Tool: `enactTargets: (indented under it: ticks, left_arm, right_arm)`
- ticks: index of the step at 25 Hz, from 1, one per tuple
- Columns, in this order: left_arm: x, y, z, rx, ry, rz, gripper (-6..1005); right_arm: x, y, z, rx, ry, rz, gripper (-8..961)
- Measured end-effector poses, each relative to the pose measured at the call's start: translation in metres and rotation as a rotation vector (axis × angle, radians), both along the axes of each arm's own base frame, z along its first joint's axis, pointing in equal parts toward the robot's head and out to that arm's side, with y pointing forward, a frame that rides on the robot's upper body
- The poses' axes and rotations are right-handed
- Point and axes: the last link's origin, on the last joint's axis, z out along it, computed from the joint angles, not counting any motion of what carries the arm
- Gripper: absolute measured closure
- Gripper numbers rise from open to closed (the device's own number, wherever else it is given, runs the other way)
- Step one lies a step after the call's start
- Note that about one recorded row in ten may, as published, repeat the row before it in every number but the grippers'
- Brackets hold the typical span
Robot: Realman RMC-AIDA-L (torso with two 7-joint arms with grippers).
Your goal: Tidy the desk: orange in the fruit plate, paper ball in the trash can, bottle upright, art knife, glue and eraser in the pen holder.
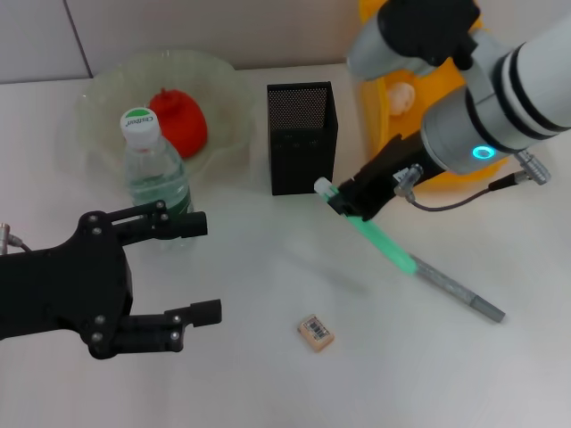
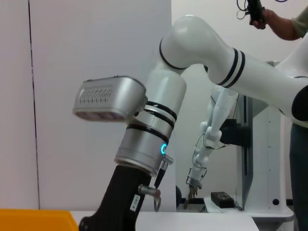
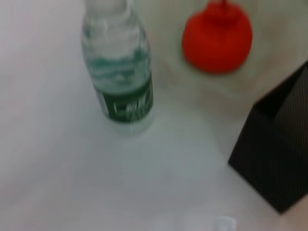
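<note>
My right gripper (image 1: 350,203) is shut on the green glue (image 1: 379,237), holding it tilted above the table just right of the black mesh pen holder (image 1: 302,138), white cap toward the holder. A grey art knife (image 1: 459,292) lies on the table beyond the glue's low end. The eraser (image 1: 315,331) lies at front centre. The bottle (image 1: 156,174) stands upright beside the fruit plate (image 1: 107,98), which holds the orange (image 1: 178,120). A paper ball (image 1: 401,96) sits in the yellow trash can (image 1: 379,116). My left gripper (image 1: 203,267) is open at front left, near the bottle.
The right wrist view looks down on the bottle (image 3: 120,82), the orange (image 3: 217,41) and a corner of the pen holder (image 3: 279,159). The left wrist view shows my right arm (image 2: 144,144) and an edge of the trash can (image 2: 33,219).
</note>
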Motion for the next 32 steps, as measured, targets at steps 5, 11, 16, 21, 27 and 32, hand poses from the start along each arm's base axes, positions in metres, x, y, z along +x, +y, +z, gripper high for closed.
enactTargets:
  ticks: [5,11,16,21,27,32]
  left_arm:
    - [0.001,0.000,-0.001,-0.007,-0.002,0.007,198]
    - [0.002,0.001,-0.003,-0.012,-0.011,0.018,198]
    - [0.003,0.000,-0.004,-0.016,-0.013,0.022,198]
    - [0.004,0.000,-0.007,-0.024,-0.022,0.032,198]
    - [0.004,-0.001,-0.010,-0.032,-0.031,0.041,198]
    - [0.002,-0.002,-0.013,-0.046,-0.039,0.055,198]
  right_arm:
    - [-0.003,-0.001,0.010,0.046,0.149,0.062,803]
    - [-0.005,0.000,0.021,0.115,0.309,0.162,802]
    - [-0.002,0.004,0.026,0.195,0.385,0.223,802]
    - [0.009,0.012,0.025,0.258,0.440,0.273,803]
    - [0.018,0.022,0.026,0.312,0.555,0.341,802]
    - [0.025,0.032,0.031,0.353,0.647,0.394,803]
